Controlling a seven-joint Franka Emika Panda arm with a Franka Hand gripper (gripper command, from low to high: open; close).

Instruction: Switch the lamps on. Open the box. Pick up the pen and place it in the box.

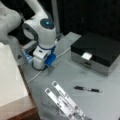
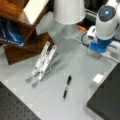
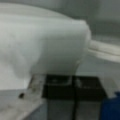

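no readable text, labels, brands or numbers anywhere

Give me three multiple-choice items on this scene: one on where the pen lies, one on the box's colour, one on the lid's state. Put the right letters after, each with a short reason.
1. Where is the pen?
A. inside the box
B. on the grey table, apart from the box
C. held in the pincer

2. What colour is the top of the box?
A. black
B. red
C. yellow

3. How is the box's lid?
A. taken off
B. standing open
C. closed

Answers:
1 B: in both front views the pen lies bare on the table, well clear of the box.
2 A: the lid is black above a grey rim.
3 C: the lid lies flat, its whitish latch hanging over the front.
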